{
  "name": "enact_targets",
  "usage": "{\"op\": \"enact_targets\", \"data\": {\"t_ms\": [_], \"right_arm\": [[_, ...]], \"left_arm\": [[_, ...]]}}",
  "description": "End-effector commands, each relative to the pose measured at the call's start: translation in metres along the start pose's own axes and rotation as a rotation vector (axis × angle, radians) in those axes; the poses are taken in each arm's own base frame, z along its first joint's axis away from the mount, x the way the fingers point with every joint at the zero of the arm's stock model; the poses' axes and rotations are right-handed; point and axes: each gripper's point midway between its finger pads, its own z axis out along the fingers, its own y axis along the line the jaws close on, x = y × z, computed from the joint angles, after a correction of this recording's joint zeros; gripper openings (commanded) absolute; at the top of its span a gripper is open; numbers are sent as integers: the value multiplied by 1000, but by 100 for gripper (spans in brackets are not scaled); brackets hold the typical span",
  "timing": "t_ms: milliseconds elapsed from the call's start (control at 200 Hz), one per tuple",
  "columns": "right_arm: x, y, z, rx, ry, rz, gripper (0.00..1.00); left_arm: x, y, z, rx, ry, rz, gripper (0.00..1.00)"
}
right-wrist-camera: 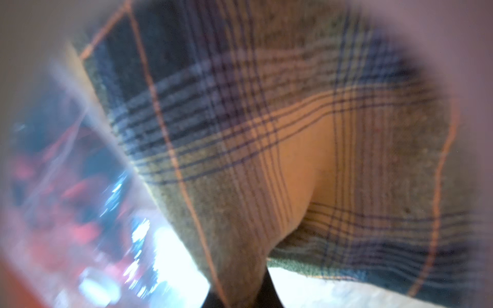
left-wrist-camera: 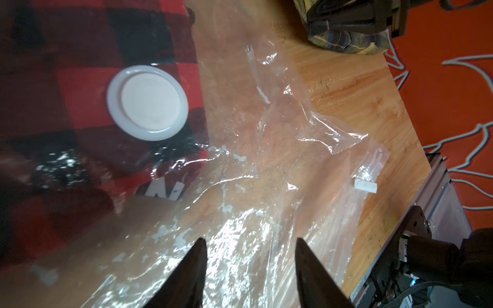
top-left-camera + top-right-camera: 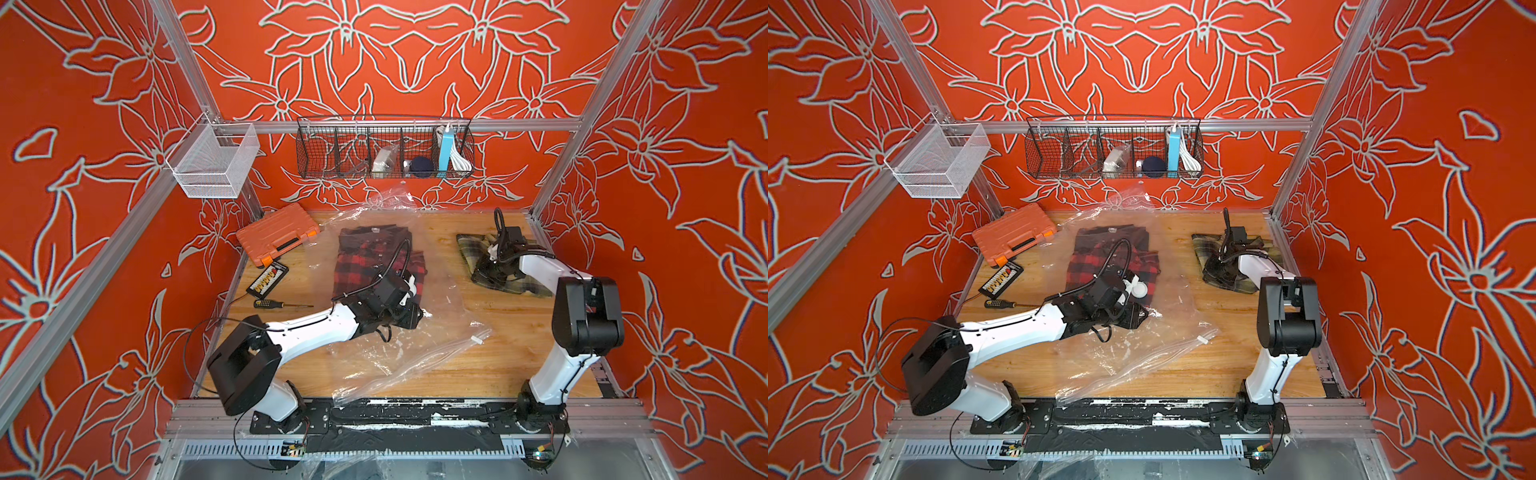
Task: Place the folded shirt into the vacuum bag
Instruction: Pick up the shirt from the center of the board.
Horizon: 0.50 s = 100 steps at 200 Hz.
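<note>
Much here is hard for us to read. The right wrist view is blurred and nearly filled by the green plaid shirt [image 1: 240, 133]. Of the right gripper [image 1: 240, 297] we see only dark tips at the picture's edge with cloth bunched into them, so its jaws are closed on that shirt. In both top views its own body hides the tips.

The left gripper [image 2: 250, 241] shows plainly in its wrist view. Its jaws stand apart over crinkled plastic, and we cannot tell whether they touch it.

The vacuum bag [image 3: 415, 357] is spread across the middle of the table [image 3: 507, 365]. Its far end is crumpled up toward the back wall and a near corner hangs over the front edge. The red plaid shirt [image 3: 370, 257] lies under the clear plastic, with the white valve cap [image 2: 147, 102] over it (inside the bag or merely beneath, we cannot say). The slider clip [image 3: 477, 340] sits on the zip strip. The green plaid shirt lies right of the bag and outside it.

We count:
- two shirts
- one bag, with one cap and one clip
- two arms
- one orange case [image 3: 276, 235]
- one screwdriver [image 3: 282, 304]
- one bit card [image 3: 268, 282]
- two baskets on the rail: a wire basket [image 3: 384, 147], its contents too small to name, and a mesh basket [image 3: 214, 162]
</note>
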Motion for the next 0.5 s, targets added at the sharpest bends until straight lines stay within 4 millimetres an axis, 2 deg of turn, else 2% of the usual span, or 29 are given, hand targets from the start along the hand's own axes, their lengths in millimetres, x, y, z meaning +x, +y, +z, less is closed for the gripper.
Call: {"op": "enact_targets", "data": {"t_ms": [0,115,320,400,495], "right_arm": [[12,23,-13,-112,8,1,0],[25,37,-30,-149,25,-33,0],[64,52,-55,-166,49,-103,0],[83,49,-61,-167,65,-108,0],[107,50,-65,-190,85,-102,0]], "left_arm": [[-8,-23,13,77,-18,1,53],[0,-36,34,122,17,-2,53],[13,-34,71,121,73,9,53],[11,-35,74,121,76,27,53],[4,-34,66,119,61,28,53]]}}
